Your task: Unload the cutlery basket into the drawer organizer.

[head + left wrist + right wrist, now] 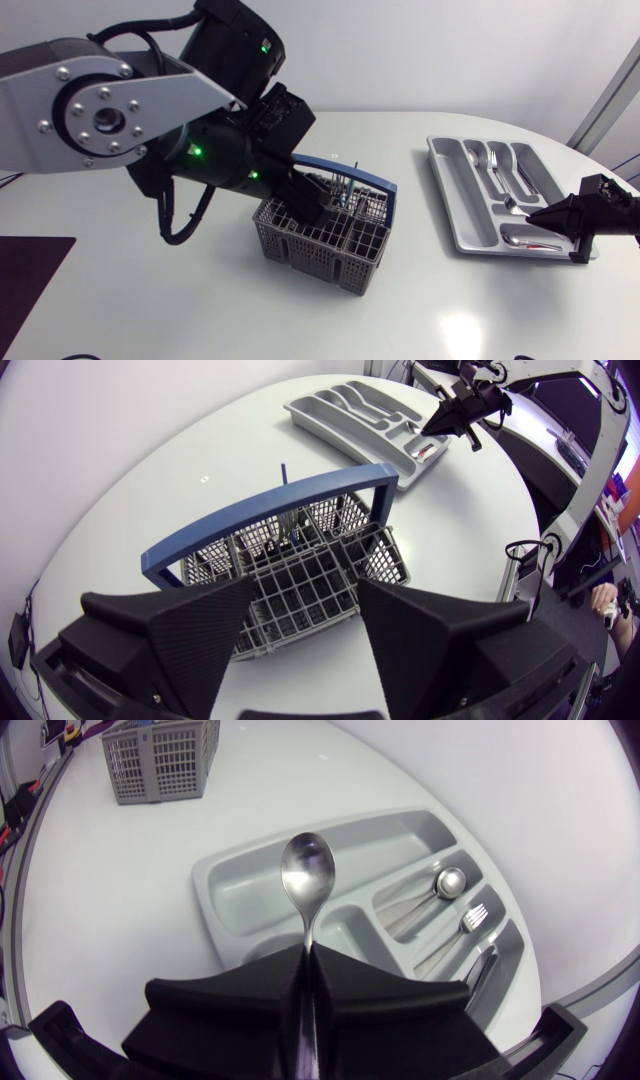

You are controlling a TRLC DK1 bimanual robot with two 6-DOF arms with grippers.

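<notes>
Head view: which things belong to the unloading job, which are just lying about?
Job: grey mesh cutlery basket with blue handle; grey plastic drawer organizer; silver metal spoon in right gripper; left gripper over basket.
Lying about: dark flat patch at the left edge.

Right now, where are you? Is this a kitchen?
Probably a robot test room, not a real kitchen. A cutlery basket and a drawer organizer sit on a plain white table, with my left arm over the basket and my right claw holding a spoon.
</notes>
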